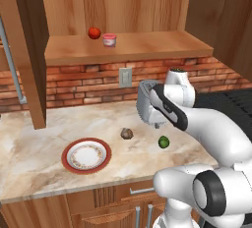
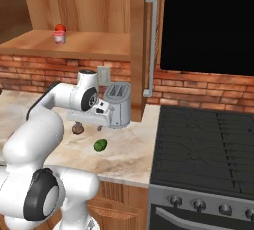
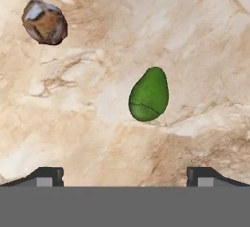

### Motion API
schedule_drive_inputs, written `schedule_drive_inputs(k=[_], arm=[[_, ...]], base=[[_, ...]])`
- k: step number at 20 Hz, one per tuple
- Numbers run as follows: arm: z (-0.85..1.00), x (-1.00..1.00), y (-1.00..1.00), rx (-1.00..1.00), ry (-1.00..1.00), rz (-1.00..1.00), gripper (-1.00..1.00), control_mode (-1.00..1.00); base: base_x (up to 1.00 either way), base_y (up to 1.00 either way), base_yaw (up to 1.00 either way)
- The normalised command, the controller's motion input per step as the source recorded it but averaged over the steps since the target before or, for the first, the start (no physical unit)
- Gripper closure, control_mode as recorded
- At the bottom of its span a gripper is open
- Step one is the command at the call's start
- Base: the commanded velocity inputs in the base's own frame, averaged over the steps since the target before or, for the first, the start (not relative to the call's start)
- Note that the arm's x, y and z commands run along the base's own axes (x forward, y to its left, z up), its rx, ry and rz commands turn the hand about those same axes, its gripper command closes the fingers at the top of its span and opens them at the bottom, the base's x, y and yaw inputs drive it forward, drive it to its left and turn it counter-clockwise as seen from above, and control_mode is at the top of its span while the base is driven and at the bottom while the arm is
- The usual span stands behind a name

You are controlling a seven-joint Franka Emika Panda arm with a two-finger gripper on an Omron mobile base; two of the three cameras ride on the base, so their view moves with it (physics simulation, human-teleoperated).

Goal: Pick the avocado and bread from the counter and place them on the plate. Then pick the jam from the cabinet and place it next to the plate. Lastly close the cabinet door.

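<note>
Nothing is placed yet: the avocado (image 3: 149,95) and bread (image 3: 45,21) lie on the counter (image 1: 29,148), plate (image 1: 69,149) bare, jam (image 1: 109,40) shelved; the gripper (image 3: 125,176) hovers wide open above the avocado.

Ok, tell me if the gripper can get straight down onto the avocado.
Probably yes. The gripper is open above the avocado, which lies on bare counter, well apart from the bread.
</note>
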Motion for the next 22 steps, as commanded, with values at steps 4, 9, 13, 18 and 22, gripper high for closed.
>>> schedule_drive_inputs(k=[4,9,13,18,22], arm=[[-0.27,0.04,-0.06,0.00,0.00,0.00,-1.00,-1.00],[-0.21,0.09,-0.08,0.00,0.01,-0.01,-1.00,-1.00],[-0.20,0.19,-0.06,0.00,0.03,-0.01,-1.00,-1.00],[-0.22,0.22,-0.01,0.00,0.02,0.00,-1.00,-1.00],[-0.26,0.26,0.00,0.00,0.01,0.00,-1.00,-1.00]], base=[[0.00,0.00,0.00],[0.00,0.00,0.00],[0.00,0.00,0.00],[0.00,0.00,0.00],[0.00,0.00,0.00]])
